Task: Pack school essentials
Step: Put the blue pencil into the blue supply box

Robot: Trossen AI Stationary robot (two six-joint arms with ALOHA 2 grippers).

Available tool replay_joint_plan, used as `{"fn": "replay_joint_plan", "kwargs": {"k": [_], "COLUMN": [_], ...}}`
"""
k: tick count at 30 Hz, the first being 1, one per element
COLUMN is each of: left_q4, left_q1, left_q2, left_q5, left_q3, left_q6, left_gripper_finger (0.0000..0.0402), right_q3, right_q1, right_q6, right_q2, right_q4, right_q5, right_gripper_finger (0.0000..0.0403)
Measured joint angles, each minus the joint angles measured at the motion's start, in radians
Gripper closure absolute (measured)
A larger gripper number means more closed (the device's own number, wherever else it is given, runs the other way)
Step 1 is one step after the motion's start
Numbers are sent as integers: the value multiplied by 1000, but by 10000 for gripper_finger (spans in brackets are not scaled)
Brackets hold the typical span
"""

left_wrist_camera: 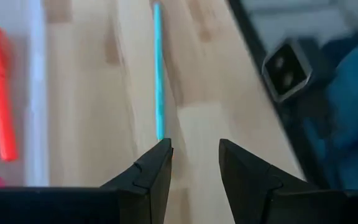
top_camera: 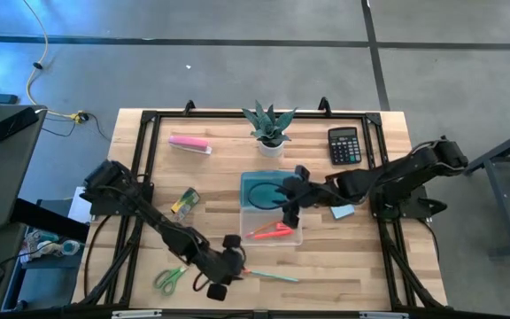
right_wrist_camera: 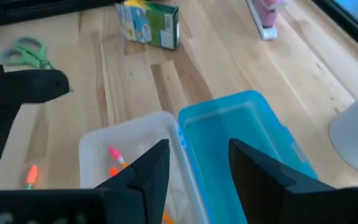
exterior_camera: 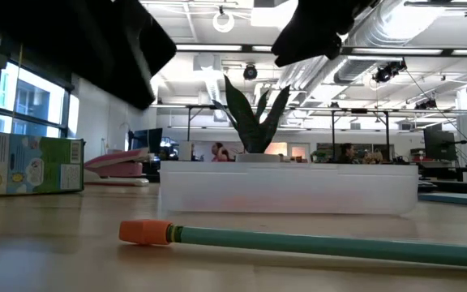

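Note:
A green pencil (top_camera: pixel 271 276) with an orange eraser end (exterior_camera: pixel 144 233) lies flat on the table near its near edge. My left gripper (top_camera: pixel 237 266) is open low over the pencil's eraser end; in the left wrist view the pencil (left_wrist_camera: pixel 159 74) runs on ahead of the gripper (left_wrist_camera: pixel 194 152). A clear box (top_camera: pixel 271 223) holds a red-orange pen (top_camera: pixel 271 232), and its blue lid (top_camera: pixel 262 188) lies beside it. My right gripper (top_camera: pixel 289 211) hovers open over the box (right_wrist_camera: pixel 123 149). Green-handled scissors (top_camera: pixel 171 279) and a light-blue sticky pad (top_camera: pixel 343 212) rest flat on the table.
A black calculator (top_camera: pixel 344 144), a potted plant (top_camera: pixel 270 128) and a pink stapler (top_camera: pixel 189 143) stand along the far side. A small green carton (top_camera: pixel 184 203) sits left of the box. A black frame rail (top_camera: pixel 140 177) edges the table. Bare wood lies right of the pencil.

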Motion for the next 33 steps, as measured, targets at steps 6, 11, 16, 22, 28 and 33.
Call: {"fn": "replay_joint_plan", "kwargs": {"k": [6,11,16,22,28,33], "left_q4": [-262,-310,-341,-350,-349,-350], "left_q1": [8,25,43,50,50,49], "left_q2": [130,190,225,252,265,267], "left_q5": [-18,-18,14,26,24,23], "left_q3": [178,260,290,290,293,293], "left_q6": [-1,-1,-1,-5,-27,-27], "left_gripper_finger": [280,280,280,280,293,341], "right_q3": [0,0,0,0,0,0], "right_q1": [22,28,27,27,27,27], "right_q6": [5,4,-1,-2,2,4], "right_q2": [3,3,3,3,3,2], "right_q4": [-42,-52,-64,-76,-101,-135], "right_q5": [-2,-2,-2,-2,-1,-1], "right_gripper_finger": [247,247,247,247,247,247]}}
